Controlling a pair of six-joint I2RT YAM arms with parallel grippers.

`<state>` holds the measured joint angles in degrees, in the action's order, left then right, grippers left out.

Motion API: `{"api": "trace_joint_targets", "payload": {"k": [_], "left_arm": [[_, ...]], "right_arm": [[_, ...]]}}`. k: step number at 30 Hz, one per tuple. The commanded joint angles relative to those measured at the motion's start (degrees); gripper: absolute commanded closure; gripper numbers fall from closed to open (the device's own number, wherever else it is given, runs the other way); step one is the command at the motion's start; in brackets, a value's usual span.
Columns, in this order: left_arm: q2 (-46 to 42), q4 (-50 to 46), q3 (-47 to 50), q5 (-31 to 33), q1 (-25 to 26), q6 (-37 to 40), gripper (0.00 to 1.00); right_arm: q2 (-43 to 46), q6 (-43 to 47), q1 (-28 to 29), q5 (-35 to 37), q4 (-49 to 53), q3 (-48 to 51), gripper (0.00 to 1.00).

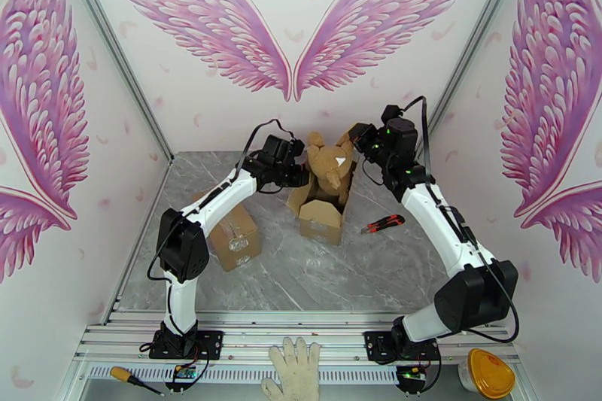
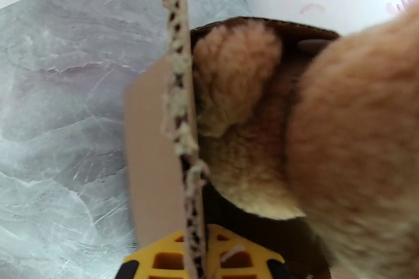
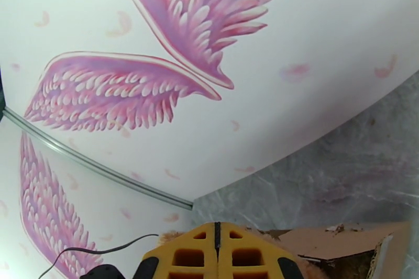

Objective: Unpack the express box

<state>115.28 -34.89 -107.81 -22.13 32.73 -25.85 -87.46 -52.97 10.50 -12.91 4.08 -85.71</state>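
Express box, plush toy inside; left gripper pinches flap, right gripper closed.

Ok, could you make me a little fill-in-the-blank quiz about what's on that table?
1. The left gripper is clamped on a ____ of the open cardboard box.
2. Sticking out of that box is a brown ____ toy.
3. The red utility knife lies on the table to the box's ____.
Missing words: flap, plush, right.
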Motion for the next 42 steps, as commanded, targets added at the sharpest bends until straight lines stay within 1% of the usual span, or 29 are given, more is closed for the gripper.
{"api": "trace_joint_targets", "payload": {"k": [1, 4, 8, 11, 13, 16, 19, 23, 27, 30, 34, 37, 41, 42], "left_arm": [[0.47, -3.42, -1.05, 2.93, -0.35, -1.36, 1.0], [0.81, -4.08, -1.67, 4.53, -0.65, -2.66, 1.0], [2.22, -5.2, -4.09, 5.97, -0.91, -4.53, 1.0], [3.24, -5.92, -5.93, 6.61, -1.0, -5.48, 1.0], [3.67, -6.17, -6.62, 7.1, -1.17, -6.07, 1.0], [4.04, -6.15, -7.3, 7.9, -1.38, -6.76, 1.0], [4.65, -6.59, -8.43, 9.04, -2.14, -7.79, 1.0], [6.0, -6.59, -9.68, 8.33, -3.46, -10.7, 1.0], [6.84, -5.4, -10.36, 7.79, -3.99, -13.25, 1.0], [7.92, -5.12, -11.43, 6.95, -4.07, -14.74, 1.0], [8.97, -4.28, -11.72, 6.23, -4.19, -16.89, 1.0], [9.32, -3.27, -11.68, 5.93, -4.32, -18.39, 1.0], [10.22, -2.11, -12.31, 5.15, -4.25, -20.01, 1.0], [10.6, -2.07, -12.67, 5.0, -4.14, -20.35, 1.0]], "right_arm": [[1.32, -3.28, -0.72, -3.01, -11.66, -4.35, 1.0], [1.11, -5.6, -1.6, -6.22, -15.18, -6.01, 1.0], [-0.84, -12.99, -3.15, -12.46, -22.21, -7.32, 1.0], [-0.94, -18.58, -4.75, -13.52, -30.66, -4.65, 1.0], [-0.7, -18.94, -5.57, -14.53, -32.71, -4.4, 1.0], [1.2, -13.87, -6.62, -14.46, -28.32, -4.91, 1.0], [3.75, -5.71, -7.97, -13.43, -20.0, -6.24, 1.0], [6.15, 3.87, -10.02, -12.6, -9.92, -7.5, 1.0], [8.48, 14.34, -11.36, -8.42, 0.4, -6.88, 1.0], [9.06, 21.42, -11.64, -6.38, 4.88, -5.25, 1.0], [7.41, 26.77, -11.9, -5.15, 7.29, -1.57, 1.0], [4.58, 30.57, -11.96, -4.04, 9.45, -0.25, 1.0], [0.01, 34.84, -12.08, -2.74, 7.24, 2.63, 1.0], [-1.58, 36.11, -12.05, -3.38, 7.06, 2.73, 1.0]]}}
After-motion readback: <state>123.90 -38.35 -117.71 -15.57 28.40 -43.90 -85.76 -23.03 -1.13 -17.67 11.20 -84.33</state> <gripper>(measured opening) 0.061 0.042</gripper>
